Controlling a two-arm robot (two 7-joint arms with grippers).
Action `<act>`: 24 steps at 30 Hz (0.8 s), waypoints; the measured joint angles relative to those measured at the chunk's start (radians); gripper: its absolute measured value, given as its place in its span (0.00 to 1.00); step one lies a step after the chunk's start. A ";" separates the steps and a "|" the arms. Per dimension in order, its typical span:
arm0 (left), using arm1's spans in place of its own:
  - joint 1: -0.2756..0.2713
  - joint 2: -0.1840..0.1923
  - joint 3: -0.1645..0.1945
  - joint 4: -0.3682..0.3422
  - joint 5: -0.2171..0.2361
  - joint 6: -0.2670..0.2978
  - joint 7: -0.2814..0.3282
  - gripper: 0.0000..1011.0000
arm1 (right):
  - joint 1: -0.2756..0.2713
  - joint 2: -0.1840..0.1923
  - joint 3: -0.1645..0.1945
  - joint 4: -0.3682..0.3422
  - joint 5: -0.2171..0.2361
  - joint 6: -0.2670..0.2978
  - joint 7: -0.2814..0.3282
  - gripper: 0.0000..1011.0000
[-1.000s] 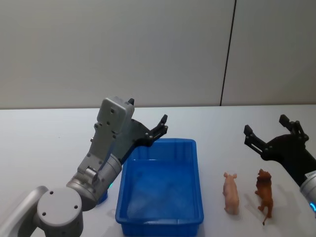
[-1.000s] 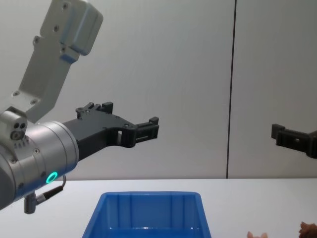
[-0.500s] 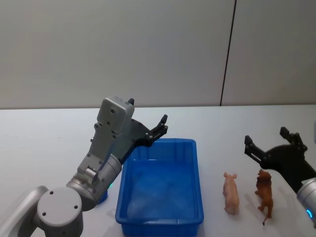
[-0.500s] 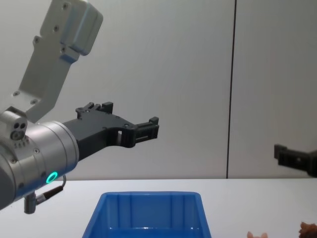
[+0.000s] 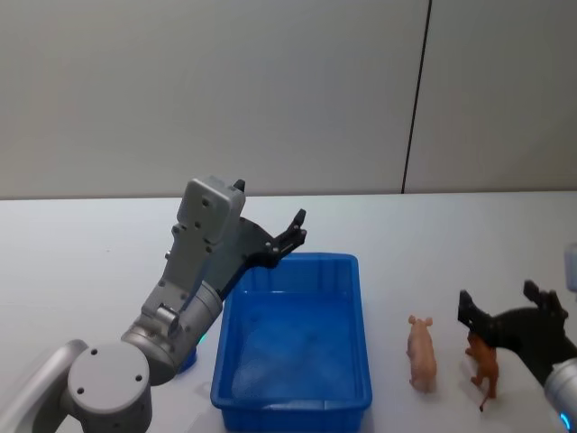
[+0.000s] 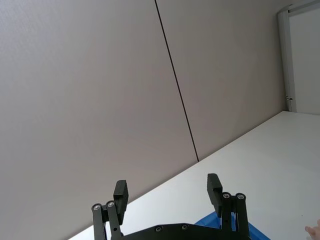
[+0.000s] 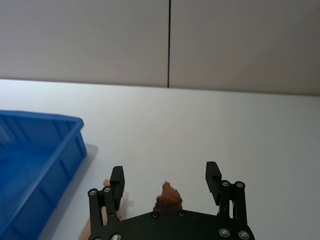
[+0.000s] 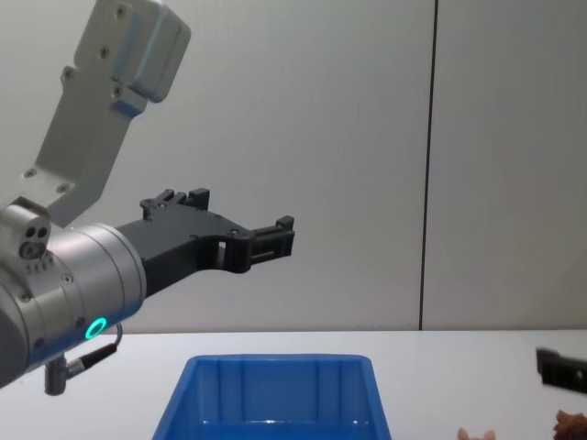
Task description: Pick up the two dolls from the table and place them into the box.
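The blue box (image 5: 230, 361) sits on the white table (image 5: 81, 262), its inside bare. To its right stand the two dolls: a pale pink one (image 5: 421, 354) and a reddish-brown one (image 5: 487, 368). My right gripper (image 5: 499, 304) is open and hangs low, just over the brown doll. In the right wrist view the brown doll's head (image 7: 167, 195) shows between the spread fingers of my right gripper (image 7: 165, 172), apart from both. My left gripper (image 5: 269, 207) is open and held high above the box's far left corner.
A grey wall with a dark vertical seam (image 5: 415, 99) rises behind the table. The box (image 7: 35, 155) lies a short way to the left of the dolls. White tabletop stretches behind the dolls (image 5: 487, 221).
My right gripper has come down and toward me, from above and behind the dolls to just over the brown doll. The left arm, box and dolls have not moved.
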 joint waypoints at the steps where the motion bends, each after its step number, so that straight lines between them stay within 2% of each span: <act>1: 0.000 0.000 0.000 0.000 0.000 0.000 0.000 0.99 | -0.001 0.000 0.000 0.001 0.001 0.004 -0.003 0.99; 12: 0.000 0.000 0.000 0.000 0.000 0.000 0.000 0.99 | -0.020 -0.008 0.003 0.037 0.014 0.042 -0.022 0.99; 24: 0.000 0.000 0.000 0.000 0.000 0.000 0.000 0.99 | -0.018 -0.026 -0.003 0.089 0.010 0.047 -0.009 0.99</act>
